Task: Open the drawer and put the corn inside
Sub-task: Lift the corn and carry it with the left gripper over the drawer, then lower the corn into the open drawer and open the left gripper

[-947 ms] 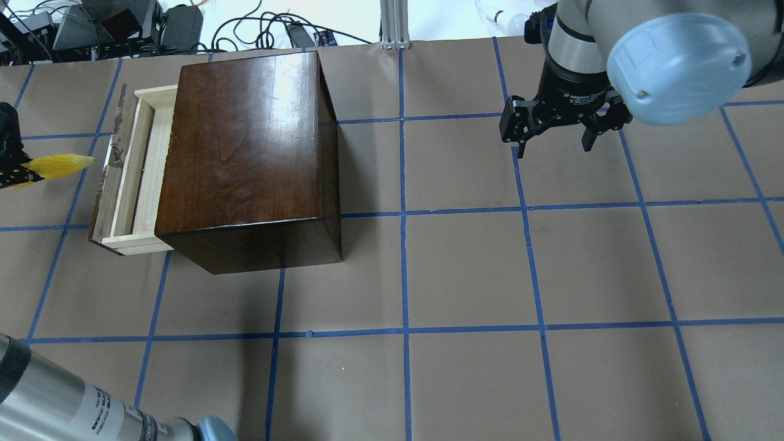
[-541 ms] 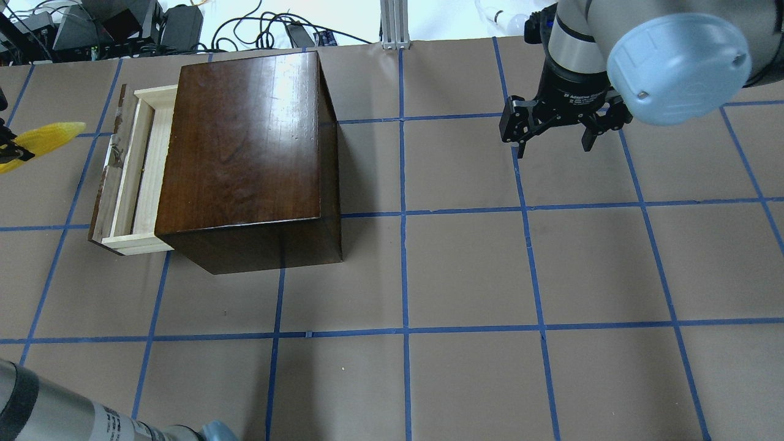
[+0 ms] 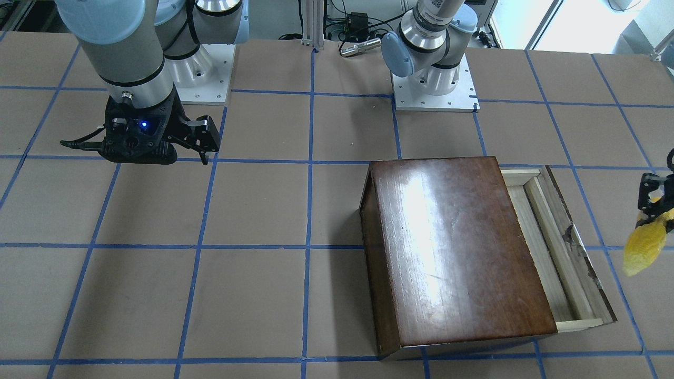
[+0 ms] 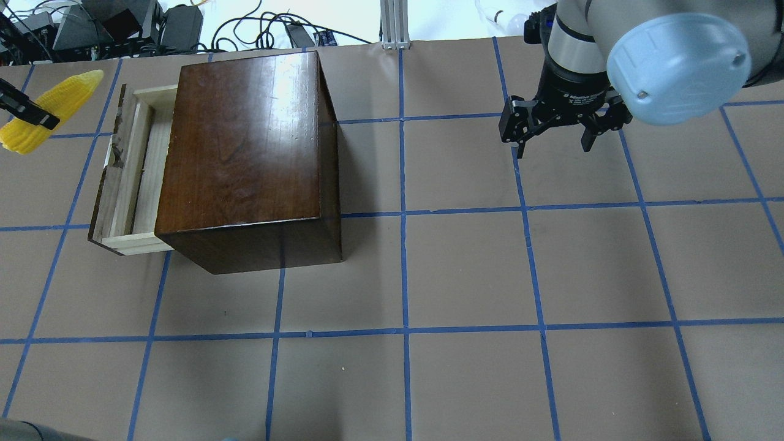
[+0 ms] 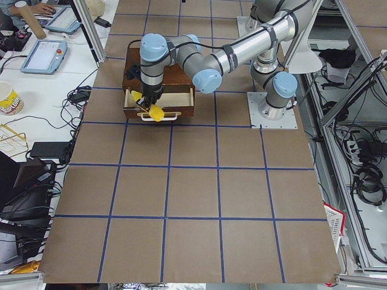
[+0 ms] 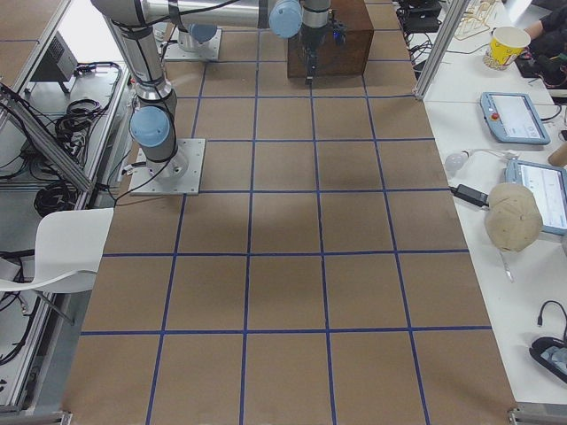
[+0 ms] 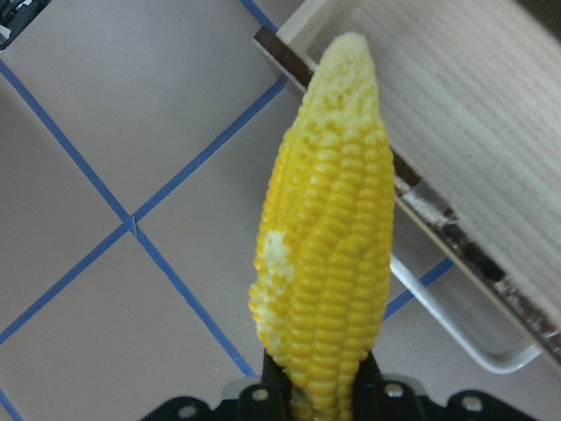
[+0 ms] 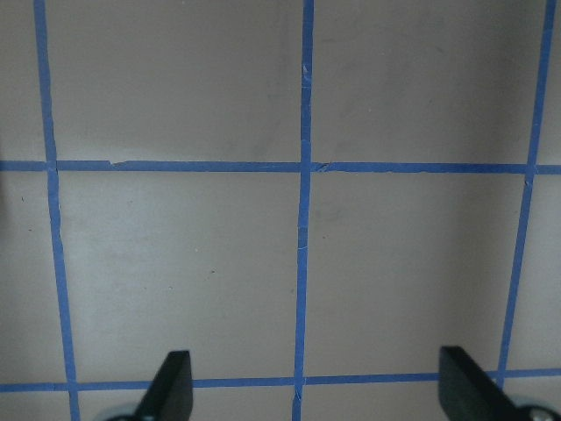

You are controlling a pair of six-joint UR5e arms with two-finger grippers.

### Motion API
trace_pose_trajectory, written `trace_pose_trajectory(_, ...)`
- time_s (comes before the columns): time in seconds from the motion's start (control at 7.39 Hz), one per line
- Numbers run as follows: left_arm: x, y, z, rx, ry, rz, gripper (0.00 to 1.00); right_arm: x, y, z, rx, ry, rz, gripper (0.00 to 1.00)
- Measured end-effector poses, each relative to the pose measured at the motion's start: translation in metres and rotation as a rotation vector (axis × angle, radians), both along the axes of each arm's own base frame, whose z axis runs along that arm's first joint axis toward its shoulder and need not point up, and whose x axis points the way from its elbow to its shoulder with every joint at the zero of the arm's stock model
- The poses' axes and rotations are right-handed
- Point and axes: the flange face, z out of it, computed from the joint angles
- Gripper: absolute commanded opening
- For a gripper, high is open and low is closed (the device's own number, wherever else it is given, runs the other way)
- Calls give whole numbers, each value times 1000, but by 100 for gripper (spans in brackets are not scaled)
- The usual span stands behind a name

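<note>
The drawer (image 4: 131,174) is pulled partly out of the left side of the glossy dark brown box (image 4: 245,147), its pale wood tray showing. My left gripper (image 4: 29,112) is shut on the yellow corn (image 4: 58,105) and holds it in the air to the left of the drawer's front panel, tip pointing toward the far end of the drawer. In the left wrist view the corn (image 7: 331,254) stands up from the jaws, with the drawer (image 7: 465,123) beyond it. In the front-facing view the corn (image 3: 645,248) hangs right of the drawer (image 3: 553,252). My right gripper (image 4: 554,144) is open and empty, far to the right.
Brown paper with a blue tape grid covers the table (image 4: 465,275). The drawer has a thin white wire handle (image 7: 456,329) on its worn front panel. Cables and equipment (image 4: 92,24) lie beyond the table's far edge.
My left gripper has lifted the corn higher, brought it toward the drawer, and turned it. The left forearm has left the lower left corner. The right arm has not moved.
</note>
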Motion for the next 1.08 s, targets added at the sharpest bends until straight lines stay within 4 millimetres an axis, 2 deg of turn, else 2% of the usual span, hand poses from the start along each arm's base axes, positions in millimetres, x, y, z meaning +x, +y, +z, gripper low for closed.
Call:
trace_pose_trajectory(0.41,-58,-1,8,27,58,248,0,0,0,0,0,0,0,100)
trace_pose_trajectory(0.81,-92,3,-8,84,16,486,0,0,0,0,0,0,0,100)
trace_pose_trajectory(1.08,-118,5,-18,105,3,578,0,0,0,0,-1,1,0,100)
